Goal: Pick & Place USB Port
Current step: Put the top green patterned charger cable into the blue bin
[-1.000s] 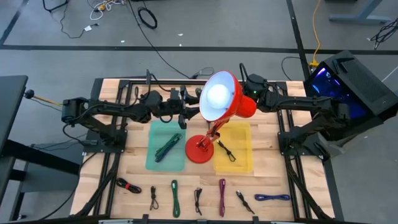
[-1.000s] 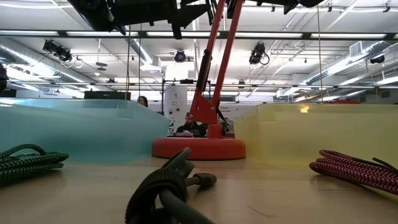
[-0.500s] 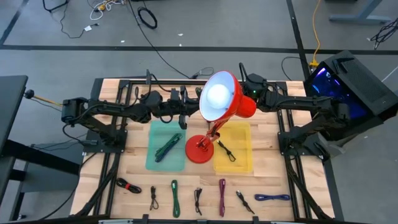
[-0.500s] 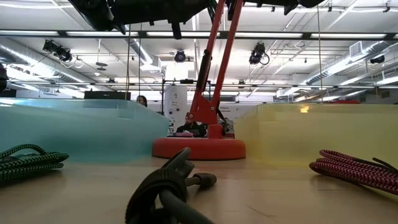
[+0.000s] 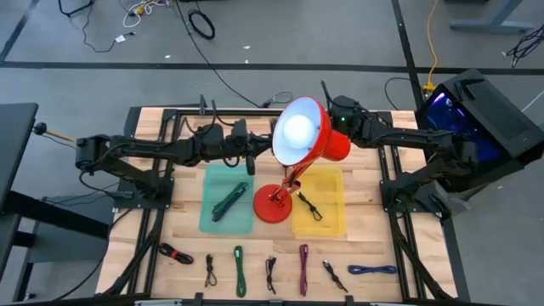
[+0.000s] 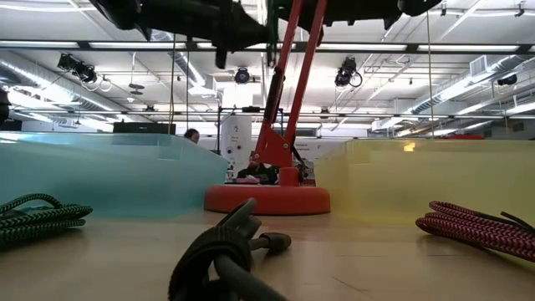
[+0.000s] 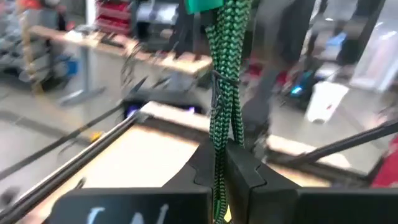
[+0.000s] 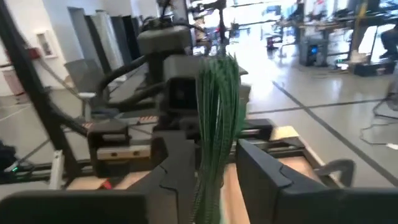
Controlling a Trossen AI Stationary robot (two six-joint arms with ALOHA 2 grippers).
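You've got one wooden table (image 5: 183, 229) with two arms reaching in across its far edge. Centre stands one red desk lamp (image 5: 299, 140), its head lit and facing up, covering much of the mid-table from above; its base (image 6: 267, 198) sits btwn the two trays.

Trays: 2. Green tray (image 5: 226, 199) on the left holds two cables, one green and one dark blue. Yellow tray (image 5: 320, 201) on the right holds one dark cable (image 5: 309, 205).

Loose cables along the near edge: 7 in a row. From left: red/black cable (image 5: 176, 253), black cable (image 5: 210, 270), green cable (image 5: 240, 269), another dark cable (image 5: 271, 274), magenta cable (image 5: 303, 269), then a short dark one (image 5: 332, 273), plus a blue cable (image 5: 371, 270) at far right.

Left gripper (image 7: 225, 163) hangs above the table's far side, just beyond the green tray. Its fingers are closed tight on a green-black braided USB cable (image 7: 225, 93), which runs up out of the grip.

Right gripper (image 8: 208, 165) sits at the far side behind the lamp head. A bundle of green cable (image 8: 217, 118) stands btwn its fingers (image 8: 177, 165); can't tell whether they press on it or stand just apart.
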